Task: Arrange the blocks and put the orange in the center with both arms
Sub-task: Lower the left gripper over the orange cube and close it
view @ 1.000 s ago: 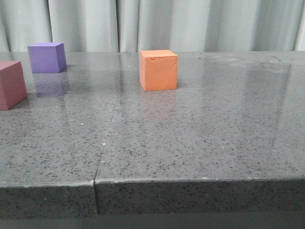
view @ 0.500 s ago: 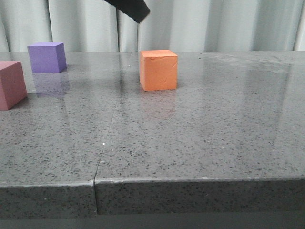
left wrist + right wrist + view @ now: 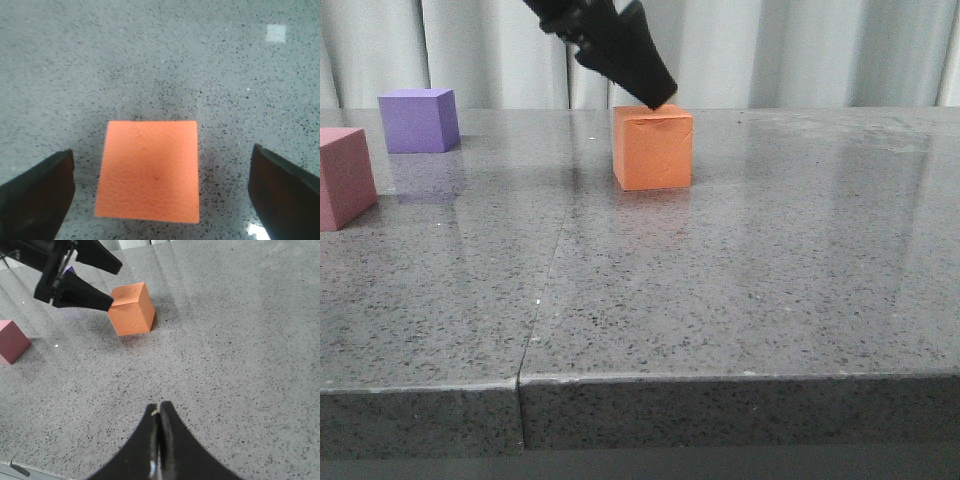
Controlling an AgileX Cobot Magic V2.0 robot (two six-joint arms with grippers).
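The orange (image 3: 653,148) cube stands on the grey stone table, mid-back. My left gripper (image 3: 650,85) hangs open just above it, its tips near the cube's top edge. In the left wrist view the orange (image 3: 148,170) lies between the two spread black fingers (image 3: 37,195), with a gap on each side. The purple block (image 3: 417,120) sits at the back left, and the pinkish-red block (image 3: 342,178) is at the left edge. My right gripper (image 3: 159,410) is shut on nothing, well back from the orange (image 3: 131,309). It does not show in the front view.
The table's front edge (image 3: 720,380) runs across the near side, and a seam (image 3: 545,290) splits the top left of the middle. A pale curtain (image 3: 800,50) hangs behind. The pinkish-red block (image 3: 11,341) also shows in the right wrist view.
My left gripper has come down into the front view from above, ending over the orange cube. None of the three blocks has moved.
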